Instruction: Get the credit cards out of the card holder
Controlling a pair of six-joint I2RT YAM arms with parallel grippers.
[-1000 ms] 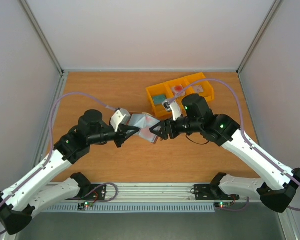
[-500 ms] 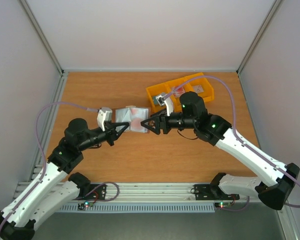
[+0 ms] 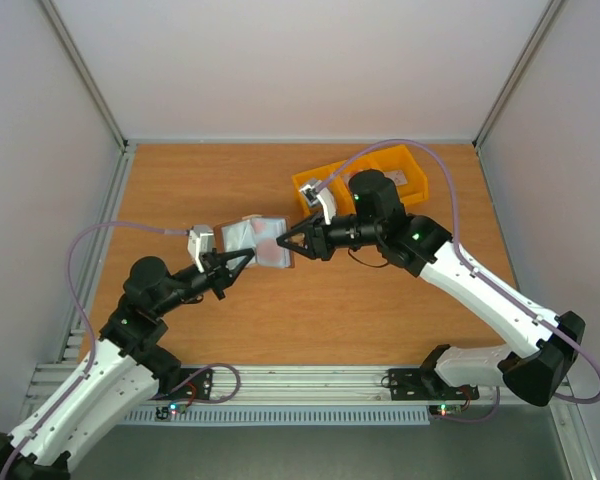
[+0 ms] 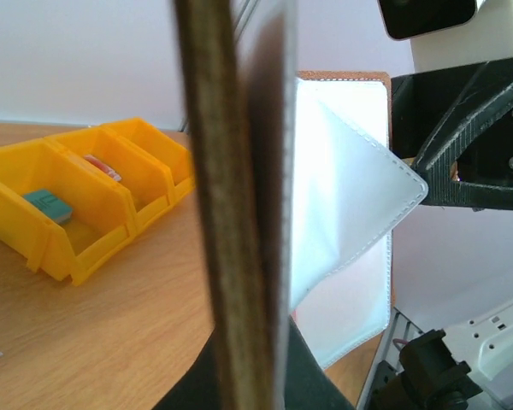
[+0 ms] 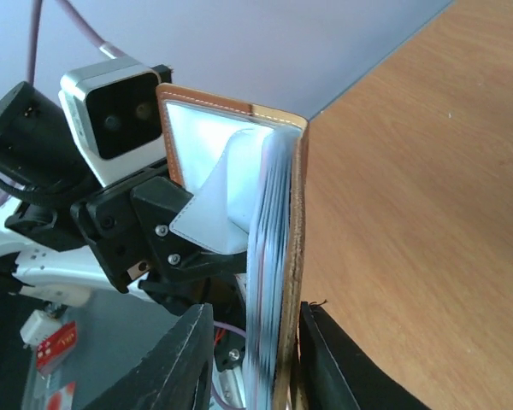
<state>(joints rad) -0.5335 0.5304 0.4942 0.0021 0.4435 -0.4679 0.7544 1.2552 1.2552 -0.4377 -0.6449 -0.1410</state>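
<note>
Above the table (image 3: 180, 180), both arms seemingly pinch the card holder (image 3: 258, 240).

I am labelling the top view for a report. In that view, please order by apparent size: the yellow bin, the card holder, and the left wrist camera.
1. yellow bin, partly hidden by the right arm
2. card holder
3. left wrist camera

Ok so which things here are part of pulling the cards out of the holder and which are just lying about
In the job:
- card holder, held up between both arms
- left end effector, shut on it
- right end effector, clamping its other side

Lying about:
- yellow bin
- teal item inside it
</note>
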